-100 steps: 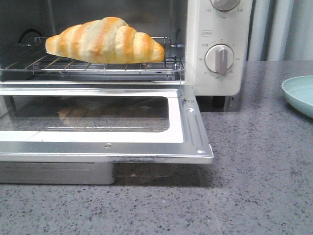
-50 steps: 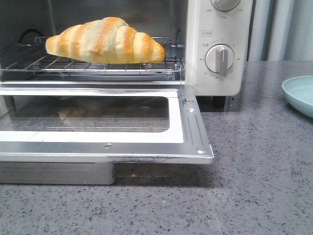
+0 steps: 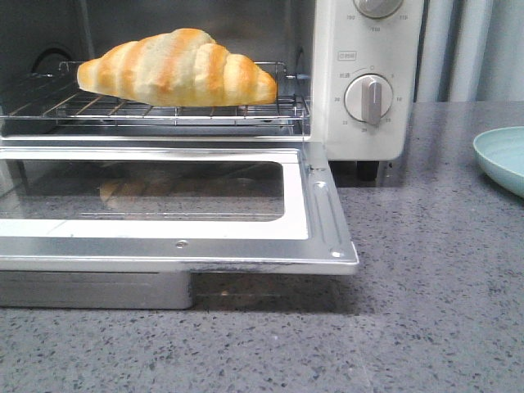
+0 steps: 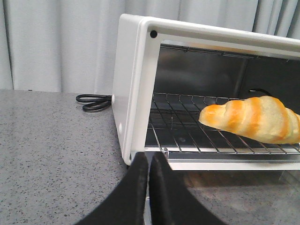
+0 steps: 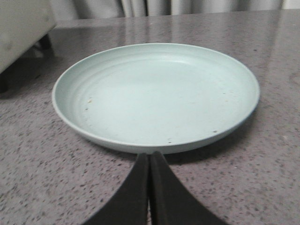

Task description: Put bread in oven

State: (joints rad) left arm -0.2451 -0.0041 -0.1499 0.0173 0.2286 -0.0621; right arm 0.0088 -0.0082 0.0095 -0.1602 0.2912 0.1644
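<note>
The golden-brown striped bread (image 3: 176, 69) lies on the wire rack (image 3: 123, 108) inside the cream-white oven (image 3: 360, 123), whose glass door (image 3: 164, 201) hangs open and flat. The left wrist view shows the bread (image 4: 253, 119) on the rack from the side. My left gripper (image 4: 149, 157) is shut and empty, its tips near the oven's front left corner. Over by the green plate, my right gripper (image 5: 149, 155) is shut too, holding nothing. Neither gripper shows in the front view.
A pale green plate (image 3: 501, 157) sits on the grey speckled counter to the right of the oven; in the right wrist view the plate (image 5: 154, 93) lies just beyond the fingertips. A black power cord (image 4: 93, 101) lies coiled behind the oven's left side.
</note>
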